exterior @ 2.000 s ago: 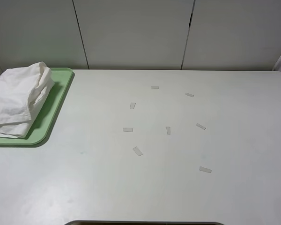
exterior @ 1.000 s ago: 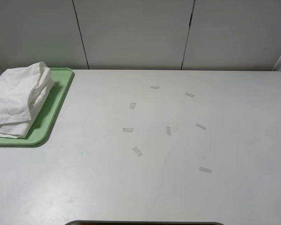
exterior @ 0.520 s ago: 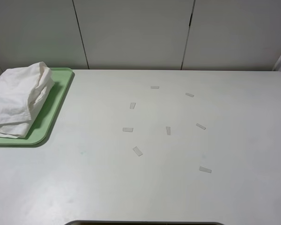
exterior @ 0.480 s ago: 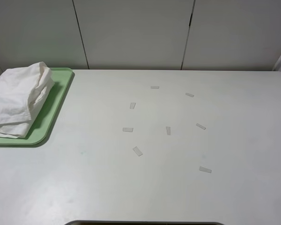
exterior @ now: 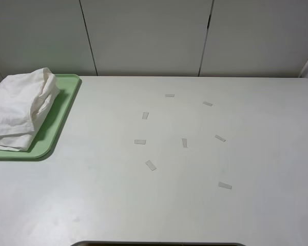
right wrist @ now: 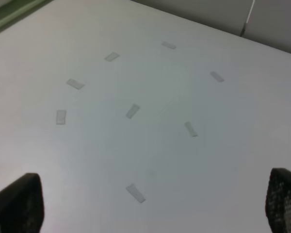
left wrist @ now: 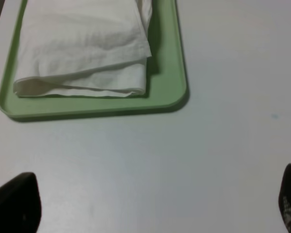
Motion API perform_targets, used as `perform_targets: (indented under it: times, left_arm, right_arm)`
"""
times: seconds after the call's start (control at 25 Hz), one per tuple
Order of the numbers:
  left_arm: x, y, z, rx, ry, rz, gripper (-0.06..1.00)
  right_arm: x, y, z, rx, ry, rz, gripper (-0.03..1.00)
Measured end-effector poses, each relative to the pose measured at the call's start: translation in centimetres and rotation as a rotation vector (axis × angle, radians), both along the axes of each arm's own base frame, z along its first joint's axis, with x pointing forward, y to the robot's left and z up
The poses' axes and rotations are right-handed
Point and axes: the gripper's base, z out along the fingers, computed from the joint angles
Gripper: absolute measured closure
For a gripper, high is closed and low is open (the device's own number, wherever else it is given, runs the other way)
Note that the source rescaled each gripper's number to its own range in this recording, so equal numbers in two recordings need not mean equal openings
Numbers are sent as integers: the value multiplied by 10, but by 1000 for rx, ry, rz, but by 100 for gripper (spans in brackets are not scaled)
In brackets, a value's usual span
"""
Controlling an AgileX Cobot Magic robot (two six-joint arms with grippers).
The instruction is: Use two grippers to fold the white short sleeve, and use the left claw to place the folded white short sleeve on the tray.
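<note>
1 shirt (exterior: 18, 110), 1 tray (exterior: 61, 110), 8 tape strips (exterior: 151, 165), 2 hands (left wrist: 150, 206).

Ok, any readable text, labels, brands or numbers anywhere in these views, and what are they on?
None: no readable text in any view.
Folded white cotton T-shirt: plain, no print or tag showing.
Pale green plastic tray: unmarked.
Small pale tape strips on the white table: blank.
</note>
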Motion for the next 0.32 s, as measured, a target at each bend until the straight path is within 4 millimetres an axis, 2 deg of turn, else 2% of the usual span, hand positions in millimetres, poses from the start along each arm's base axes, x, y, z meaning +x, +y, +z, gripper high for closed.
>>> perform_targets:
  times: [0.32]
  left_arm:
    - [0, 0, 0, -2, 0, -1, -3]
  right_arm:
    - [0, -1, 0, -23, -11, 1, -3]
